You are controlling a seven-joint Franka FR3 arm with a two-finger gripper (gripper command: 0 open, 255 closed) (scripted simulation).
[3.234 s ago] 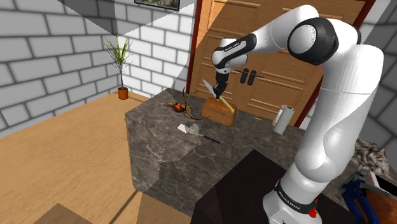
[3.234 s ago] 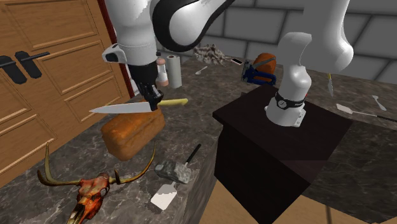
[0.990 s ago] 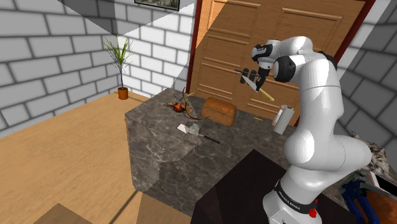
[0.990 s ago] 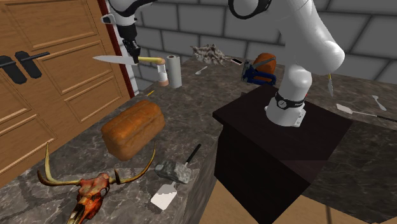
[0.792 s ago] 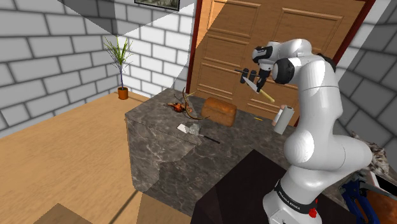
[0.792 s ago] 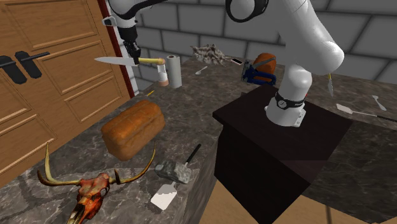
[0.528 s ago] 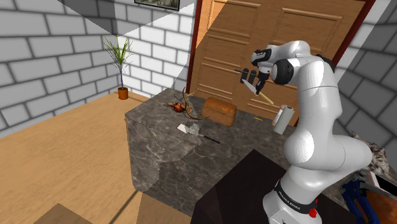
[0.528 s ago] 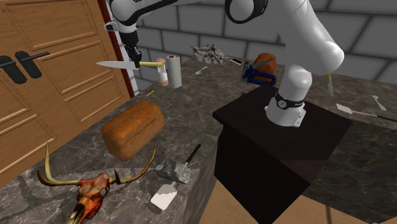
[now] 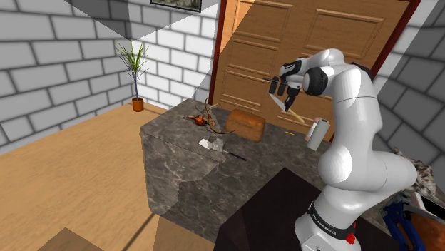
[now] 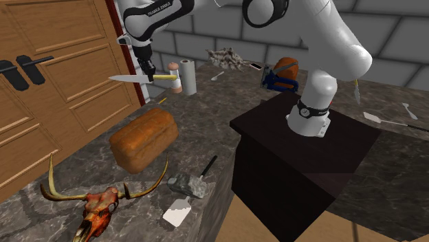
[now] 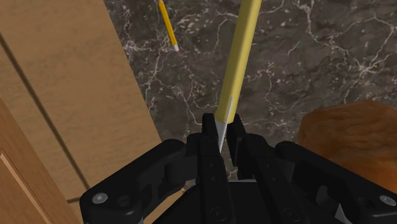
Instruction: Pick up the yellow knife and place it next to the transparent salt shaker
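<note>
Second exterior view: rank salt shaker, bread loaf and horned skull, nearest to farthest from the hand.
1. Pinkish-capped salt shaker, beside the black hand holding the yellow-handled knife.
2. Brown bread loaf, lower, mid-counter.
3. Reddish horned skull, view's bottom left.

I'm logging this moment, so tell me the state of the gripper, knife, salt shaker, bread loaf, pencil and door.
gripper, jaws shut on the knife.
knife, held in the air, roughly level.
salt shaker, upright on the counter.
bread loaf, lying whole on the counter.
pencil, lying flat on the counter.
door, shut.
</note>
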